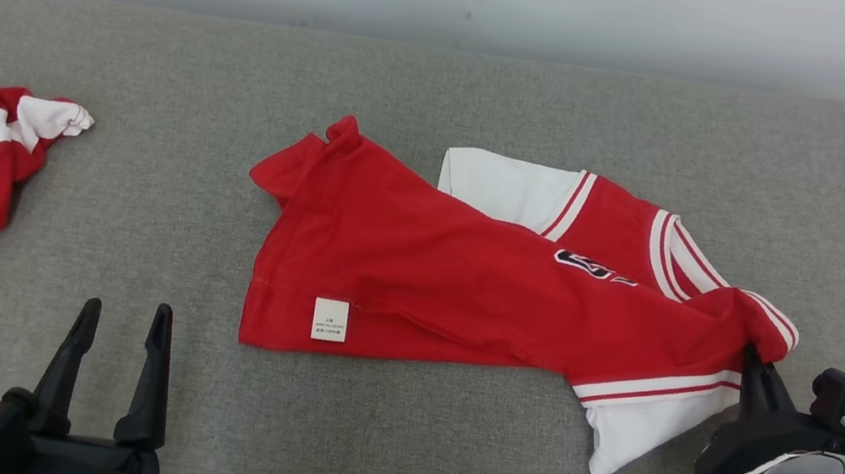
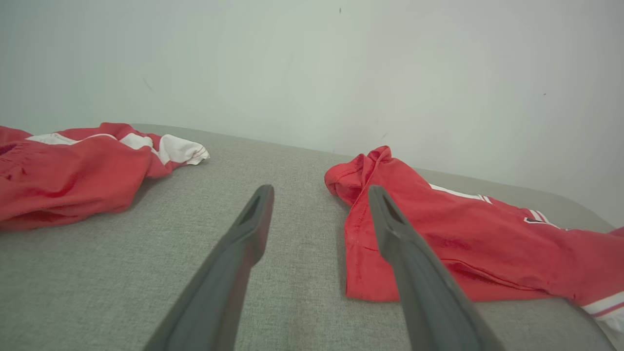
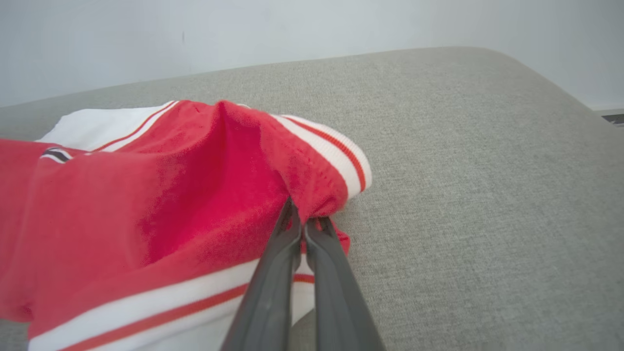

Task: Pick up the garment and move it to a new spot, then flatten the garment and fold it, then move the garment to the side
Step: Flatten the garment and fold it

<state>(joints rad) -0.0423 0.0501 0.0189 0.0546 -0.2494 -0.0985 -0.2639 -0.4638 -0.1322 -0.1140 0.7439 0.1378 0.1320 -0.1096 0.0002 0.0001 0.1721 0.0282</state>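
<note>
Even, soft light; faint shadows; wrist views bend at edges.

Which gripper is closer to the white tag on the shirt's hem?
Left. The left gripper stands open a short way to the left of the tag. The right gripper is shut on the shirt at its far right end.
</note>
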